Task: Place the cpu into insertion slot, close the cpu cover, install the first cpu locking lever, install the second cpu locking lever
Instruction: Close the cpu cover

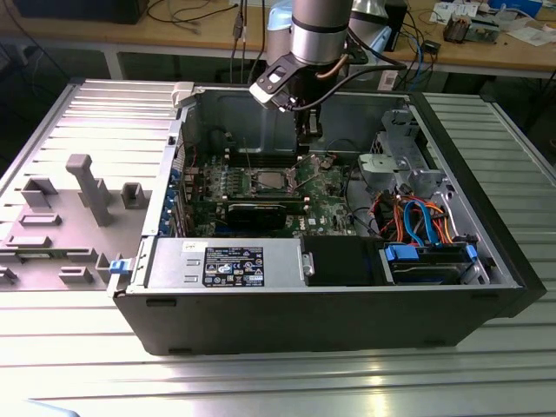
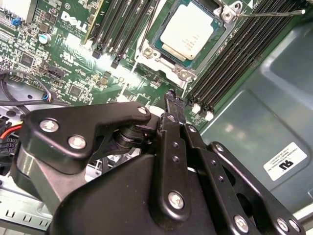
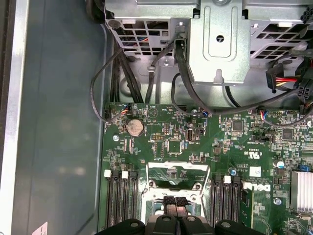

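The cpu lies flat in the insertion slot, its silvery top showing; in the exterior view the cpu sits mid-board. My gripper hangs above the board, toward the exterior view's right of the socket. Its fingertips are pressed together, and I see nothing between them. The cpu cover, a silvery frame with green board showing through its window, lies just beyond the tips; I cannot tell its tilt or whether they touch it. A thin locking lever stands up from the socket's corner.
Memory slots flank the socket on both sides. A black graphics card lies in front of the socket, with the power supply nearer still. A drive cage and cables fill the case's right side. Grey fixtures stand outside.
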`<control>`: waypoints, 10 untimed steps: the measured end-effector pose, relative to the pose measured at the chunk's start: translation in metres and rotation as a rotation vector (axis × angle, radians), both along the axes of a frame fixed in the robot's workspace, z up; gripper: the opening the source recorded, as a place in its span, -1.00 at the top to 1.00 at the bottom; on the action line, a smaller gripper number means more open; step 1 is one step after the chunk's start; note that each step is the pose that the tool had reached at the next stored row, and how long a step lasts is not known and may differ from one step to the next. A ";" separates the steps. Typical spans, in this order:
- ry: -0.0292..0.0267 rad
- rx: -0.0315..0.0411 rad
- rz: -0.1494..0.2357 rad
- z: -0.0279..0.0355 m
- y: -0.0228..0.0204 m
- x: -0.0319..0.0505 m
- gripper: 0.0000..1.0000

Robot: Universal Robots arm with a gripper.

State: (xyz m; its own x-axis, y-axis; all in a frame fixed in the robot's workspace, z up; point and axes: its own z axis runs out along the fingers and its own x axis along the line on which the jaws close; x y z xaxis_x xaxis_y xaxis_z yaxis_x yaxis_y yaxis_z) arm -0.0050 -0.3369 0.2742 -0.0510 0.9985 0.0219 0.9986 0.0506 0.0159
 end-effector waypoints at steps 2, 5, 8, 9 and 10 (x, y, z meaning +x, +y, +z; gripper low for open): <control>0.0000 0.0000 0.000 0.0000 0.0000 0.0010 0.79; 0.0000 0.0000 0.000 0.0000 0.0000 0.0026 0.79; 0.0000 0.0000 0.000 0.0000 0.0000 0.0041 0.79; 0.0000 0.0000 0.000 0.0000 0.0000 0.0044 0.79; 0.0000 0.0000 0.000 0.0000 0.0000 0.0048 0.79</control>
